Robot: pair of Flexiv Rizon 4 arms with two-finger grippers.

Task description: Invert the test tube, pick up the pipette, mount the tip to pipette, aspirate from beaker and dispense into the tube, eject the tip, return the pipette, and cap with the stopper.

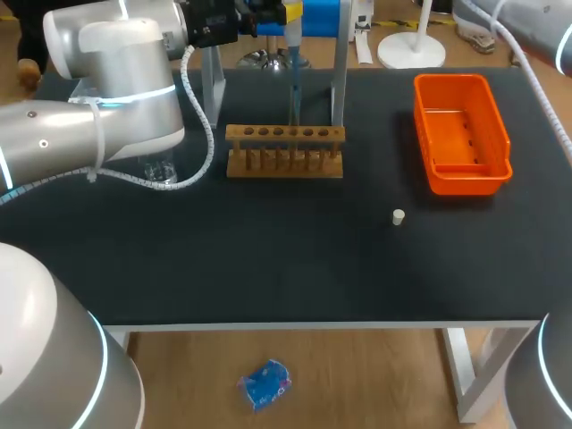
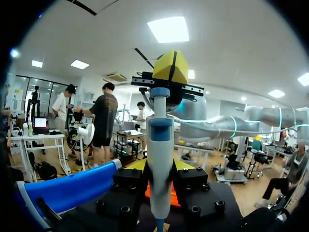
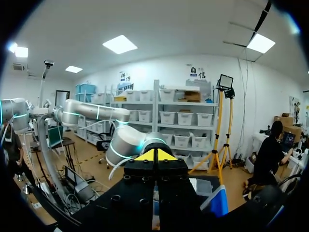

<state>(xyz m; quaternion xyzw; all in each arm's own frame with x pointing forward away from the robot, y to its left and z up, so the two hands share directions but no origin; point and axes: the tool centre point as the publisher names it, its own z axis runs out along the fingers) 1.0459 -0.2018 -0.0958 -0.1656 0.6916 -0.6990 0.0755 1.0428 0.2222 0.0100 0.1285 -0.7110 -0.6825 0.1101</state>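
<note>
1. Holds a white-and-blue plastic pipette (image 2: 160,140) upright in the left gripper (image 2: 160,166), yellow-tipped fingers clamped on the barrel from two sides and spread only as wide as that barrel.
2. Shows the right gripper (image 3: 155,155) with its yellow tips pressed together and nothing visible between them.
3. Places that right gripper, in the left wrist view, facing the left one, above and beyond the pipette's blue top; cannot tell whether touching it.
4. Hangs the pipette's thin lower end behind a wooden test tube rack (image 1: 284,150), between two grey metal uprights (image 1: 340,80) at the back of the black table (image 1: 268,259); cannot make out a tube in the rack.
5. Finds a clear glass beaker (image 1: 159,170) beside the rack, half hidden under the left arm (image 1: 116,107), with a white coiled cable (image 1: 210,143) drooping just beside it.
6. Finds a small white stopper (image 1: 399,216) alone on the table, well apart from the rack and near an orange plastic bin (image 1: 460,134) on the right side.
7. Enters from the left with the left arm, bent across the back corner, wrist level and fingers pointing horizontally toward the middle.
8. Shows the right arm (image 1: 545,40) only at the far right corner of the head view, gripper outside that view.
</note>
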